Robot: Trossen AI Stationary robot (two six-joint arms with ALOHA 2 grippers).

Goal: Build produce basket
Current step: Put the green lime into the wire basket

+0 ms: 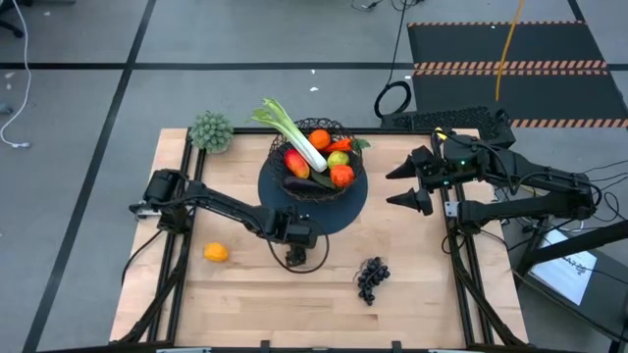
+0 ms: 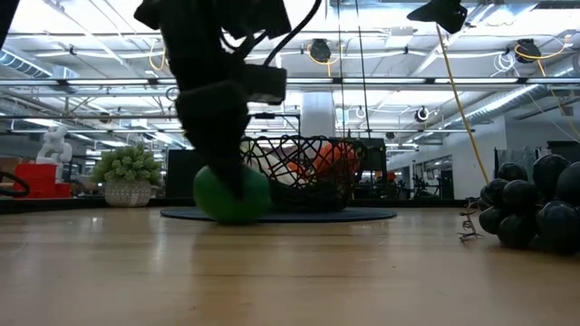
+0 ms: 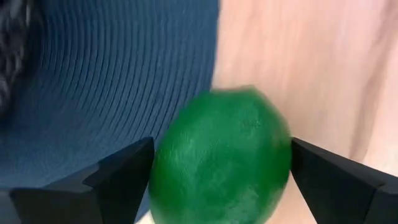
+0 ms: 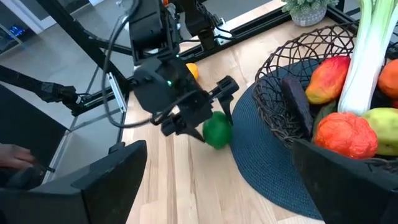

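We see the left claw [image 4: 208,124] lowered over a round green toy lime [image 3: 221,158], its two dark fingers [image 3: 118,174] spread on either side of the fruit with a gap showing, so nothing is pinched. The lime sits at the edge of the flat dark blue round mat [image 1: 345,208] on the pale wooden desk [image 1: 265,294]. On that mat stands the black wire-mesh bowl-shaped basket [image 1: 278,147], holding a long green-white leek [image 1: 294,132], an orange [image 1: 320,138], a red-yellow mango [image 4: 326,78] and other toy produce. A bunch of dark grapes [image 1: 371,277] and a small yellow-orange fruit [image 1: 216,253] lie apart on the desk. The right claw [image 1: 410,186] waits spread beside the basket
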